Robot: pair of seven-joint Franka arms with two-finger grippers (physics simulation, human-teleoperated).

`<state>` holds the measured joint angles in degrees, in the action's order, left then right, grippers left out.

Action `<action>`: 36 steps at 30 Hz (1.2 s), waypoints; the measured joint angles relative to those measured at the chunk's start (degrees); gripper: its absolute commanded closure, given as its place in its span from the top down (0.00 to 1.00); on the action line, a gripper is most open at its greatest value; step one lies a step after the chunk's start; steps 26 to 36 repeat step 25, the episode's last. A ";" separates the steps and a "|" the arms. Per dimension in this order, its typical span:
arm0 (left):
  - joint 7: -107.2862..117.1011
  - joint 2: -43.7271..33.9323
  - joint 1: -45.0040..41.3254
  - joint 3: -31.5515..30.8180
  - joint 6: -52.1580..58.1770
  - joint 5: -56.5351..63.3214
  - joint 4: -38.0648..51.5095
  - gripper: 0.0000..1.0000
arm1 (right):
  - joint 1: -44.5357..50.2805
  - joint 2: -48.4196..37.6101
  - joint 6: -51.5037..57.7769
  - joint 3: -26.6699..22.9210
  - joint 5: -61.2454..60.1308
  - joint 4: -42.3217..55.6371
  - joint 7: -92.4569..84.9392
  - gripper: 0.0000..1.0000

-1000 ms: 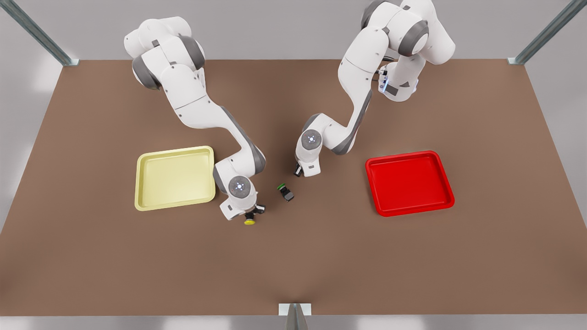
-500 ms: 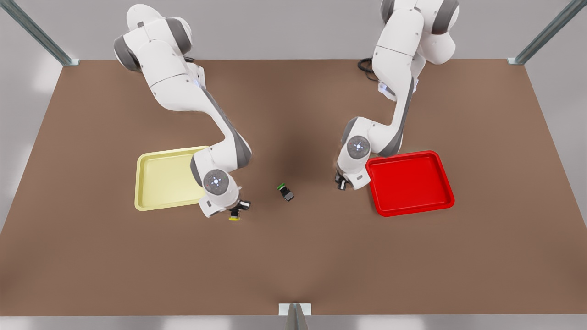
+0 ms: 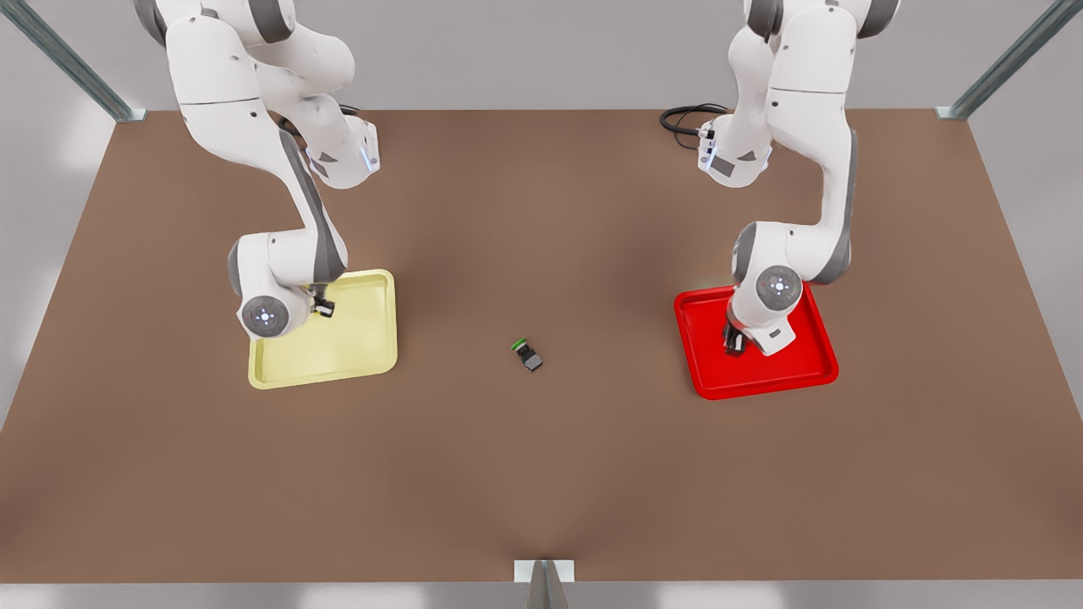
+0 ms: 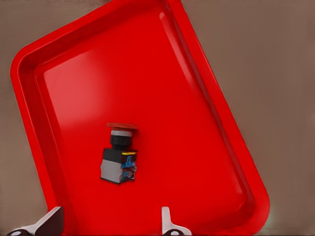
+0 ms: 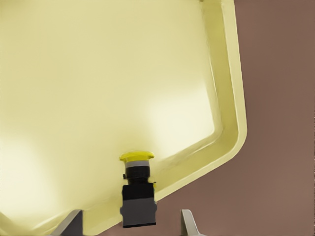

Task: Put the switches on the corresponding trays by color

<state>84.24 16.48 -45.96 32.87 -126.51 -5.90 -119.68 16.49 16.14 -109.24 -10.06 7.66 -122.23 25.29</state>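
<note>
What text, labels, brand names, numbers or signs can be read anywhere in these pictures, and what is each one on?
None: no word, number or brand is readable in any view.
red switch: small yellow and blue marks on its body, too small to read.
yellow switch, green-capped switch, yellow tray, red tray: plain, no print.
</note>
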 measured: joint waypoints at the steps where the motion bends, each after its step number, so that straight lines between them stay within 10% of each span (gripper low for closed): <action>1: -1.72 -0.40 1.13 0.13 4.98 -0.68 9.88 1.00 | -0.01 0.07 -0.14 -0.01 0.20 0.63 -0.64 1.00; 7: -20.81 -0.97 8.36 -0.09 35.00 -1.46 41.19 1.00 | -3.02 0.06 8.04 -1.51 -0.69 26.31 -5.40 1.00; 11: -34.37 -1.43 28.90 -20.52 45.49 -0.90 48.31 1.00 | -4.14 -1.58 19.73 -4.72 -2.43 43.66 -9.72 1.00; 36: -62.15 -2.34 33.65 -27.25 53.69 1.41 48.99 1.00 | -5.69 -6.85 33.46 -0.62 -3.31 45.21 -20.20 1.00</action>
